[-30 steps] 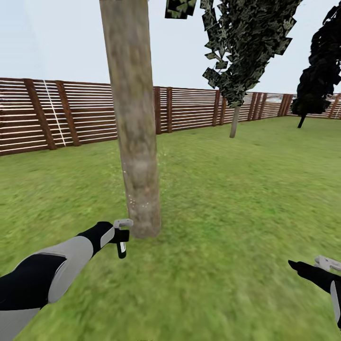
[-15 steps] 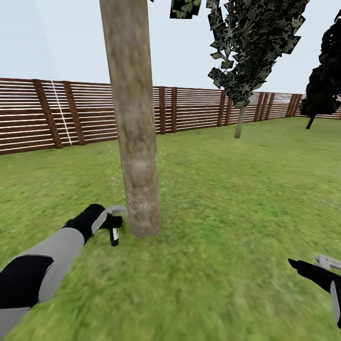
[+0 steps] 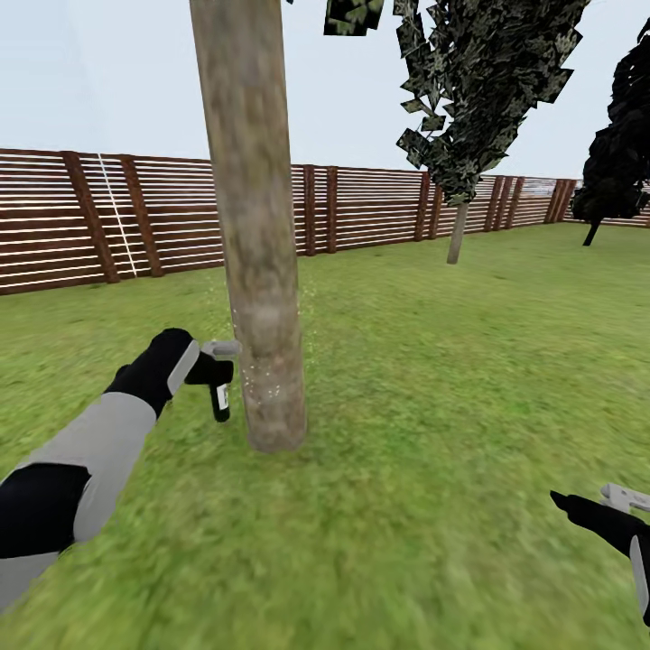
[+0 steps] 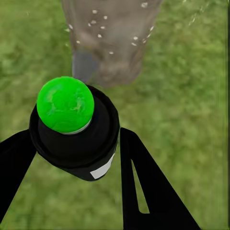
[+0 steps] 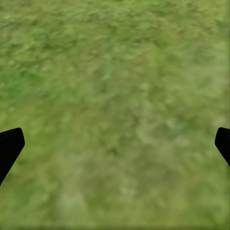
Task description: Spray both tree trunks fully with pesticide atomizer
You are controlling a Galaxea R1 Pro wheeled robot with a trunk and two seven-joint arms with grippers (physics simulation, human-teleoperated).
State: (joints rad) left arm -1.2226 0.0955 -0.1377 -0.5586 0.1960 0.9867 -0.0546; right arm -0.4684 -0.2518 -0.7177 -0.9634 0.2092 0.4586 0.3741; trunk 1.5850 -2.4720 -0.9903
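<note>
A thick grey-brown tree trunk rises from the grass floor just ahead of me. My left gripper is shut on the black pesticide atomizer, held just left of the trunk's lower part. In the left wrist view the atomizer shows a green dome on top and a pale strip, clamped between the black fingers. It faces the trunk. White pesticide specks dot the bark low down. My right gripper hangs open over grass at the lower right, its fingertips wide apart.
A brown slatted fence rings the lawn behind the trunk. A dark thin-trunked conifer stands at the back right, and another is at the far right edge. Open grass stretches right of the trunk.
My left arm has lifted the atomizer up along the trunk's left side, from near the base to higher on the bark. The right arm has stayed put.
</note>
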